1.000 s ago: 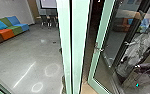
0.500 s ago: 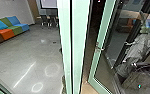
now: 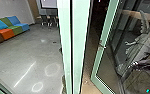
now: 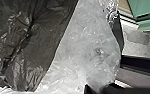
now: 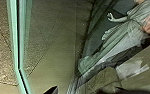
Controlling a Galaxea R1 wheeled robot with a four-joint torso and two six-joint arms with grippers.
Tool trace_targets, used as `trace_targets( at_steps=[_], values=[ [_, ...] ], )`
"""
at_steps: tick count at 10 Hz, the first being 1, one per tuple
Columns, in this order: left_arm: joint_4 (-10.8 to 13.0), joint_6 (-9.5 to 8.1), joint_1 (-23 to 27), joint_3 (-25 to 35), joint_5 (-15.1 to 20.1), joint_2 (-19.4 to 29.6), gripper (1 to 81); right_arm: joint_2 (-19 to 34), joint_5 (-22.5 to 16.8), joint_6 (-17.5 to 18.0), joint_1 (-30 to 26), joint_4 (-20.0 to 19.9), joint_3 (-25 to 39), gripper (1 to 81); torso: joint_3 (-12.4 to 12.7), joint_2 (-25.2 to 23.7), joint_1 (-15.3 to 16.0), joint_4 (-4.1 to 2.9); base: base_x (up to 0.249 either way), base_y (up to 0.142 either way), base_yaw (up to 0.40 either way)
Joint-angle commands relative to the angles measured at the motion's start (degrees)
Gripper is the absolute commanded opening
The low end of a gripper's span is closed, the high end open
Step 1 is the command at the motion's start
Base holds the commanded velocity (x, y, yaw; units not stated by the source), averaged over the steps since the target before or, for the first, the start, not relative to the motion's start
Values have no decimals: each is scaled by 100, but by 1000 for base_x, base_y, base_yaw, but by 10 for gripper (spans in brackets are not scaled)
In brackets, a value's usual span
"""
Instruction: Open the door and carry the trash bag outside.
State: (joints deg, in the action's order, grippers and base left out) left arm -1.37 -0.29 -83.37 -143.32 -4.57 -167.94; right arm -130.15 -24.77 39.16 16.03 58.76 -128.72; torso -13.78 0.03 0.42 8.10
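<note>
Whether the left jaws are apart, together or clamped on plastic I cannot tell; the same goes for the right jaws. Right up close to the left wrist camera is the trash bag (image 4: 32,47), dark and wrinkled, with cloudy see-through film (image 4: 88,47) against it; one bag or two, I can't say. Expect it to handle soft and slippery, sagging wherever it isn't held; its weight can't be judged. A gathered fistful at the neck would be the place to take hold, since a pinch of loose film could slide or tear. The neck itself isn't plain to see.

Beyond the right wrist, the glass door (image 3: 99,61) stands ajar, its green frame apart from the pale green post (image 3: 79,47), lever handle (image 3: 102,46) on its near edge. A robed statue (image 5: 123,37) shows in or through the glass. Farther off, a multicoloured sofa (image 3: 9,27) lines the wall.
</note>
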Motion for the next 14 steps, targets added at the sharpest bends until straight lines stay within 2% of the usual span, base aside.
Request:
trace_targets(
  at_steps=[1, 7, 9, 10, 12, 14],
  values=[
    [-39, -6, 97, 85, 360, 5, 10, 891, -547, -136, -1369, 1041, -750, 811, 0, -3, 0, 0, 0, 0, 0],
    [-4, -6, 97, 85, 360, -3, 10, 1340, -388, -136, -1229, 989, -724, 811, 0, -3, 2, 0, 0, 0, 0],
    [-4, -6, 88, 102, 352, 14, 10, 1304, -414, -136, -1237, 541, -549, 811, 0, -3, 2, 0, 0, 0, 0],
    [-4, -6, 88, 129, 352, 23, 10, 1348, -536, -136, -1273, 444, -173, 811, 0, -3, 2, 0, 0, 0, 0],
    [-22, -6, 71, 208, 264, 66, 10, 1314, -1029, -128, -1360, 120, 628, 811, 0, -3, 2, 0, 0, 0, 0],
    [-22, -6, 53, 243, 193, 111, 10, 1216, -1380, -102, -1431, -390, 1226, 811, 0, -3, 2, 0, 0, 0, 0]
  ],
)
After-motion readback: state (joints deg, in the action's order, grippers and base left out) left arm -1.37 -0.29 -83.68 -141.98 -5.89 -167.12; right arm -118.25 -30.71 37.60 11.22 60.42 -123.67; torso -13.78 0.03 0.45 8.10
